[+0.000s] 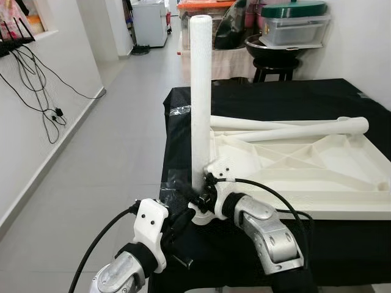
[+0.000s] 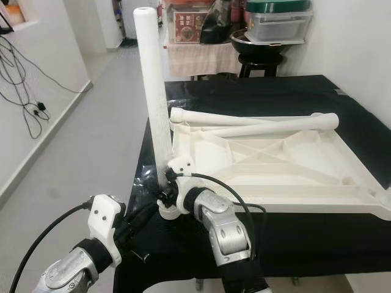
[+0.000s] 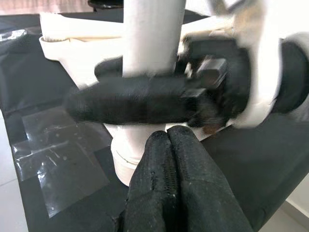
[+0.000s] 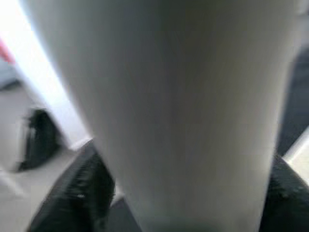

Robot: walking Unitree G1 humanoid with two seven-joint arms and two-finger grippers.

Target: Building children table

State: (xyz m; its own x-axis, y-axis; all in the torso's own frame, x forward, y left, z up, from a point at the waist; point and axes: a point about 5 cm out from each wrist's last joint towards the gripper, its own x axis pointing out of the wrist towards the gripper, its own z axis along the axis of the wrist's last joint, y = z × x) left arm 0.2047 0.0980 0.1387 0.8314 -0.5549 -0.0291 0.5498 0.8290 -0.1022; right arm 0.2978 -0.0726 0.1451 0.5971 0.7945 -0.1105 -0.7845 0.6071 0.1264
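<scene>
A white children's table top (image 1: 293, 165) lies upside down on the black-covered table (image 1: 293, 97). One white leg (image 1: 200, 91) stands upright in the socket at its near left corner. My right gripper (image 1: 200, 194) is shut on this leg just above the base; its fingers (image 4: 79, 193) flank the leg (image 4: 183, 111) in the right wrist view. My left gripper (image 3: 168, 133) is shut with nothing in it, just in front of the leg's base (image 3: 128, 159) and below the right finger (image 3: 130, 106). Two more white legs (image 1: 293, 129) lie across the far side of the top.
A patch of clear tape (image 3: 63, 164) sticks to the black cloth by the corner. Open grey floor (image 1: 104, 159) runs along the table's left, beside a white wall with hanging cables (image 1: 43, 104). Behind the table stands a black stool with bins (image 1: 287, 36).
</scene>
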